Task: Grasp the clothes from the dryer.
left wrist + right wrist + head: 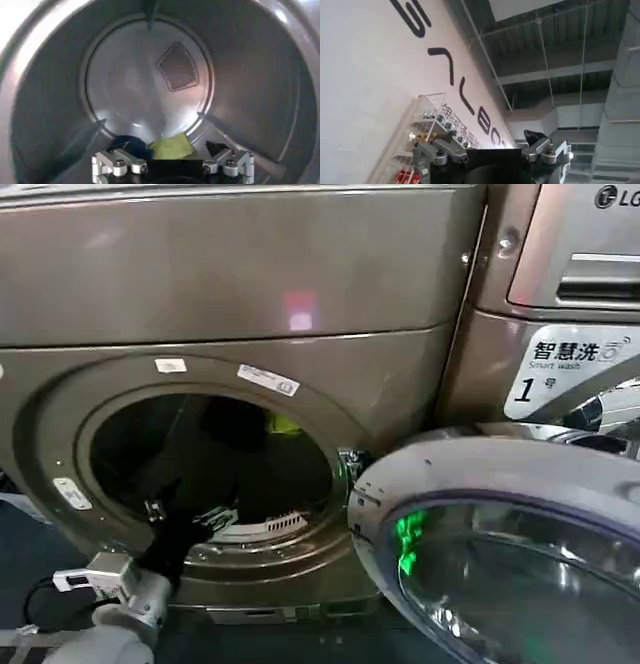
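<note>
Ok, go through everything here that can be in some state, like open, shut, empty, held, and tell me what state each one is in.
dryer: door open, left arm reaching inside.
dryer door: swung fully open beside the porthole.
navy garment: lying loose at the drum bottom, not held.
yellow-green garment: lying loose beside the navy one, not held.
left gripper: open, empty, well short of the clothes.
right gripper: open, empty, pointed up towards a wall and ceiling.

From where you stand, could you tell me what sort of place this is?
Likely a laundry test area in an industrial hall: a front-loading dryer with its door open, a second machine labelled "Smart wash", and bare ceiling beams.
</note>
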Available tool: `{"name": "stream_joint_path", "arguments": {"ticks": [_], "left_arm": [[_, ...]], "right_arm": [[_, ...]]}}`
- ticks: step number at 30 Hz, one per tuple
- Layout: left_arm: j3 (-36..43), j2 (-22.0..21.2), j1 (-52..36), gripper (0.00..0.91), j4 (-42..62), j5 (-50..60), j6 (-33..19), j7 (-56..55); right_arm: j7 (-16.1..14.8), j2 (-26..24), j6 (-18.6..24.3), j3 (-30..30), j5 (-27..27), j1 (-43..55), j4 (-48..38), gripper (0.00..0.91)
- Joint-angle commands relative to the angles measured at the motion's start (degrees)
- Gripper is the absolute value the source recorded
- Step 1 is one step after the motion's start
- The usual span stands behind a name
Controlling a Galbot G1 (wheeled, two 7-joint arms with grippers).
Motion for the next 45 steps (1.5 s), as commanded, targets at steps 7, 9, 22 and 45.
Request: {"name": "stream_joint_path", "arguments": {"ticks": [7, 9, 22, 45], "left_arm": [[0.02, 0.16, 0.28, 0.907, -0.41, 0.03, 0.06, 0.00], [0.02, 0.21, 0.32, 0.907, -0.45, 0.04, 0.07, -0.01], [0.04, 0.12, 0.01, 0.907, 0.42, 0.07, -0.78, 0.03], [4.47, 1.50, -29.92, 0.907, 38.03, 0.28, -11.17, -1.69]], "right_arm": [[-0.04, 0.03, 0.07, -0.05, 0.14, 0.05, -0.02, 0.907], [0.00, 0.06, 0.10, -0.24, 0.15, 0.16, 0.07, 0.907], [0.40, 0.33, 1.08, -0.27, 0.19, 0.18, 0.28, 0.907], [1.89, -0.61, -4.56, 2.41, -5.45, -2.00, 0.53, 0.907]]}}
